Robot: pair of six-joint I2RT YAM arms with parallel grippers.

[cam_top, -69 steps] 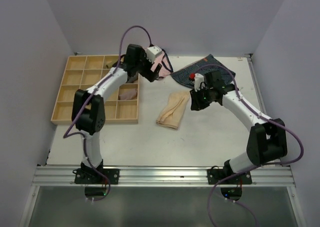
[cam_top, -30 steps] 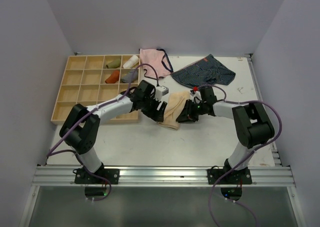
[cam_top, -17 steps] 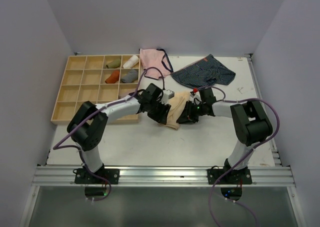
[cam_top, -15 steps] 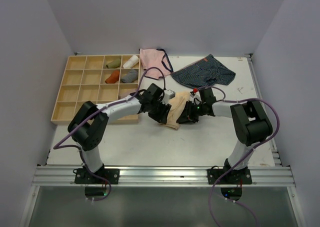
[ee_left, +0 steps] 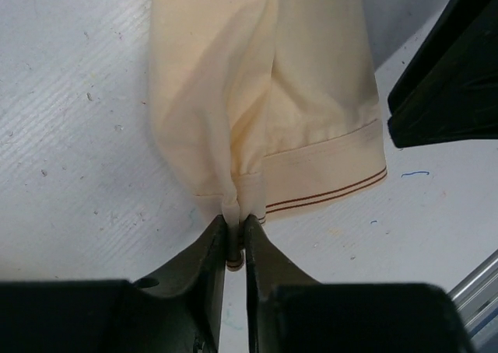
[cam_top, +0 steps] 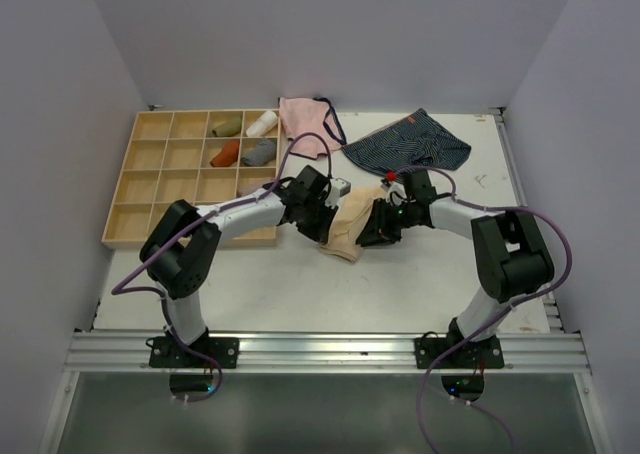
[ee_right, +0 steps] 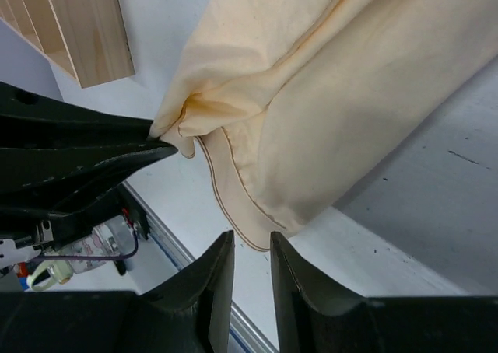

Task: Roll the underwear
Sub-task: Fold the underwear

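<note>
Quick one from us. The underwear (cam_top: pixel 346 238) is lying on the desk (cam_top: pixel 300 294) about mid-frame in the top cam, just right of the wooden tray (cam_top: pixel 150 189). It's folded into a longish strip running upper right to lower left, w/ both arms reaching in on it, one from each side.

In its own wrist cam the left claw (ee_left: pixel 236 240) is clamped tight on a bunched corner of the hem, bottom centre of the frame. The cloth fans out from there up to the top edge, and a thin brown stitch line runs along the hem off to the right.

The right claw (ee_right: pixel 251 248) is at the bottom of its cam, jaws nearly together w/ only a thin gap. The hem edge sits right at the tips, and tbh we can't tell if it's got any cloth or not. Same cam shows the other claw as a dark wedge at mid left, pinching the pale corner, plus a bit of the tray in the upper left.

Further back in the top cam there's a pink pair (cam_top: pixel 308 124) w/ dark trim at upper centre, and a navy striped pair (cam_top: pixel 410 146) to the right of it. A few rolled bits (cam_top: pixel 225 154) sit in the tray's upper-right compartments.
</note>
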